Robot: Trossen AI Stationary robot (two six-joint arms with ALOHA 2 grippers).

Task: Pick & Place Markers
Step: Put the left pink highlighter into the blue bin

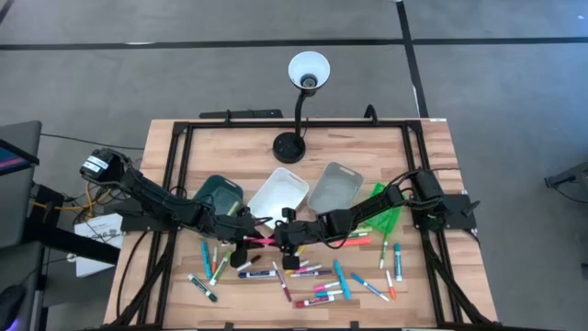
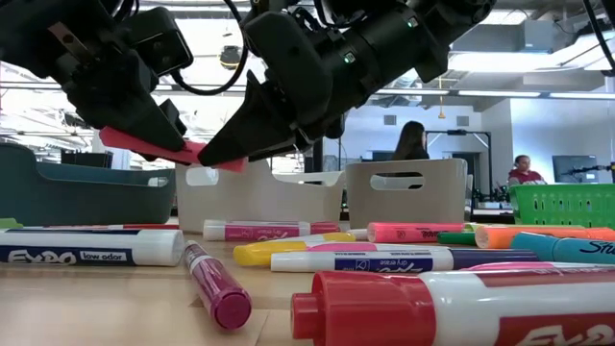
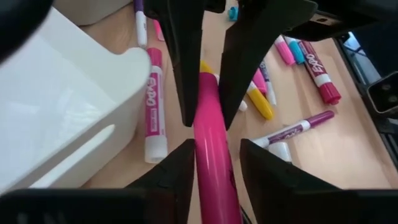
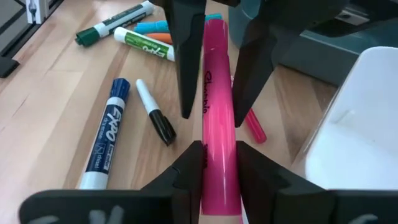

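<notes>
The right gripper's fingers (image 4: 219,163) are clamping one end of a pink marker (image 4: 217,93), holding it in the air above the worktop (image 1: 432,285). The left gripper's fingers (image 3: 214,163) are bracketing its other end, apparently not fully clenched. Judging by this, a mid-air handover is underway beside the white bin (image 1: 278,195); next the left needs a firm grip before the right releases.

Floor (image 1: 514,83): grey, crossed by dark lines.
Table (image 1: 349,147): light wood, black frame.
Lamp (image 1: 308,72): white shade, black base.
Room: ceiling lights (image 2: 538,93), two people (image 2: 411,140) seated.
</notes>
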